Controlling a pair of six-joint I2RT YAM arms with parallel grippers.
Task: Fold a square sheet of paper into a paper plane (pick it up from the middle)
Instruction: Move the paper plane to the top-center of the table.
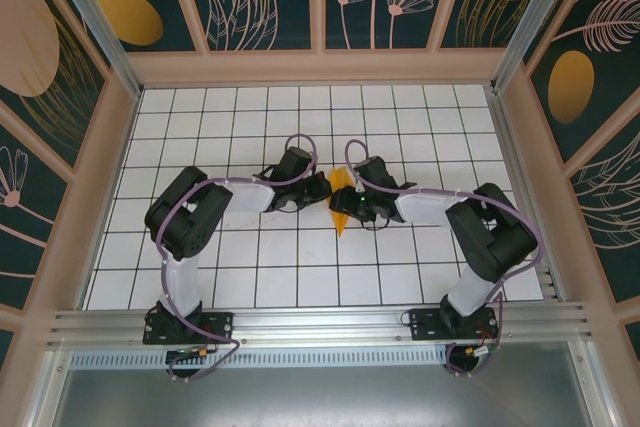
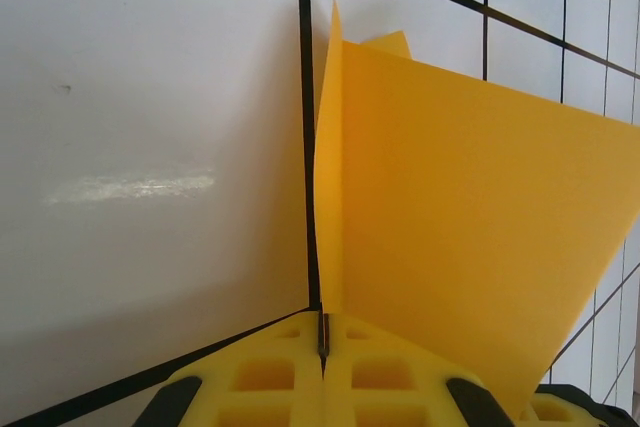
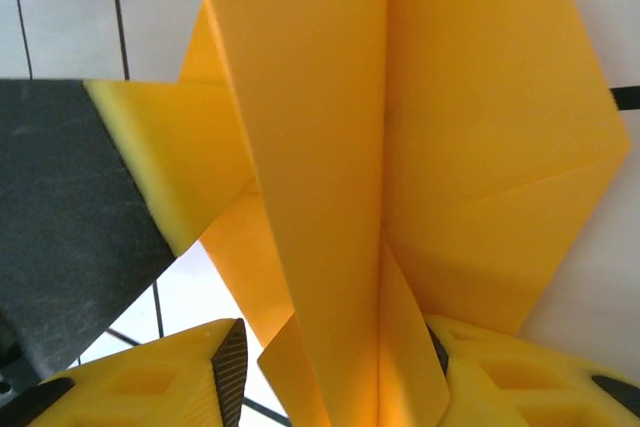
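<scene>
Right up close, my left gripper was clamped tight on the edge of the folded orange-yellow paper, holding it at the middle of the white grid table, and my right gripper sat spread, straddling its creases.

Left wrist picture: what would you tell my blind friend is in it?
The yellow left gripper pinches a folded sheet of orange-yellow paper, which stands upright. Behind it is a white table with black grid lines.
</scene>
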